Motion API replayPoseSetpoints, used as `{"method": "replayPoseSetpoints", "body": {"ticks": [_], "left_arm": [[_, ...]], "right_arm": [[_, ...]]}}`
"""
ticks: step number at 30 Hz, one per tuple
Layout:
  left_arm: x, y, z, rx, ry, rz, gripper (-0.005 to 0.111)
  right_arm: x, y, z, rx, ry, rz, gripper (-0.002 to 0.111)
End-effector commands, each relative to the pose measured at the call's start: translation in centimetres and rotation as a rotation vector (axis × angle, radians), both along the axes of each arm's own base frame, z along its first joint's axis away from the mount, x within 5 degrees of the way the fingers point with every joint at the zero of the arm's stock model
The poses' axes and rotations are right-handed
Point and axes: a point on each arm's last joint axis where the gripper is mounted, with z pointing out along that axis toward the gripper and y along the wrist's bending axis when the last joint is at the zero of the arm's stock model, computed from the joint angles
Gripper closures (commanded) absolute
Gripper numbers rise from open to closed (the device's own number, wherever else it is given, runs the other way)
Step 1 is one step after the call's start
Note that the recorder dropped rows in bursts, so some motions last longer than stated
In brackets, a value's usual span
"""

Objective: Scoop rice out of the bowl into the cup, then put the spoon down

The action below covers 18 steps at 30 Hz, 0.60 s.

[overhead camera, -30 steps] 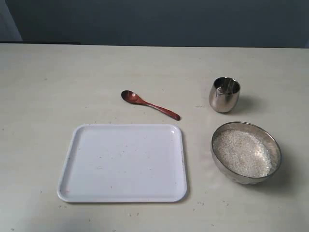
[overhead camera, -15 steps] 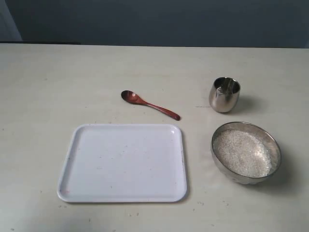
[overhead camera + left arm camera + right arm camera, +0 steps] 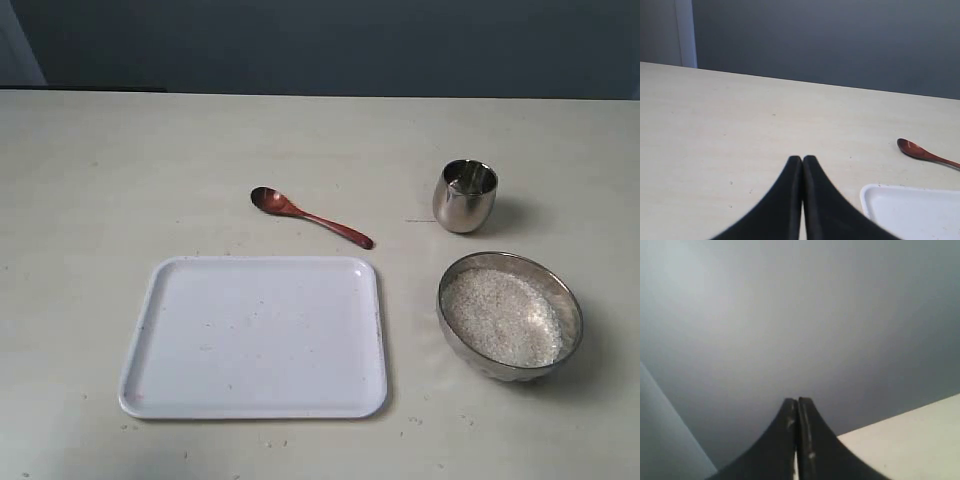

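The reddish-brown wooden spoon (image 3: 310,217) lies flat on the table, its oval end to the left, just beyond the white tray. The small steel cup (image 3: 465,196) stands upright to the right of it. In front of the cup sits the wide steel bowl (image 3: 456,278), holding a heap of white rice (image 3: 500,316). Neither arm shows in the exterior view. My left gripper (image 3: 802,159) is shut and empty above bare table, with the spoon (image 3: 925,154) off to one side. My right gripper (image 3: 797,400) is shut and empty, facing a grey wall.
A white rectangular tray (image 3: 255,336) lies at the front centre of the cream table; its corner (image 3: 875,192) shows beside the left gripper. A dark wall runs behind the table's far edge (image 3: 320,94).
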Motion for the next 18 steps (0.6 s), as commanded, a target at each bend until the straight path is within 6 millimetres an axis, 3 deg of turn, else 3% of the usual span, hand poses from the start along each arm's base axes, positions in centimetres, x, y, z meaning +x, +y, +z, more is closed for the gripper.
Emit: {"method": "replayPoseSetpoints", "body": {"ticks": [1, 2, 6, 10, 14, 18], "left_arm": [[0.0, 0.0, 0.2, -0.004, -0.019, -0.008, 0.106], [0.0, 0.0, 0.2, -0.004, -0.019, -0.008, 0.106], [0.0, 0.0, 0.2, -0.004, -0.019, -0.008, 0.106], [0.0, 0.0, 0.2, -0.004, -0.019, -0.008, 0.106], [0.0, 0.0, 0.2, -0.004, -0.019, -0.008, 0.106], [0.0, 0.0, 0.2, -0.004, -0.019, -0.008, 0.106]], "right_arm": [[2.6, 1.7, 1.6, -0.095, 0.113, 0.123, 0.109], [4.3, 3.0, 2.4, -0.178, 0.146, 0.188, 0.109], [7.9, 6.9, 3.5, -0.365, 0.156, 0.319, 0.109], [11.9, 12.9, 3.6, -0.624, 0.203, 0.497, 0.109], [16.2, 19.3, 2.5, -0.851, 0.365, 0.683, 0.109], [21.2, 23.5, 0.3, -1.071, 0.512, 0.754, 0.109]]}}
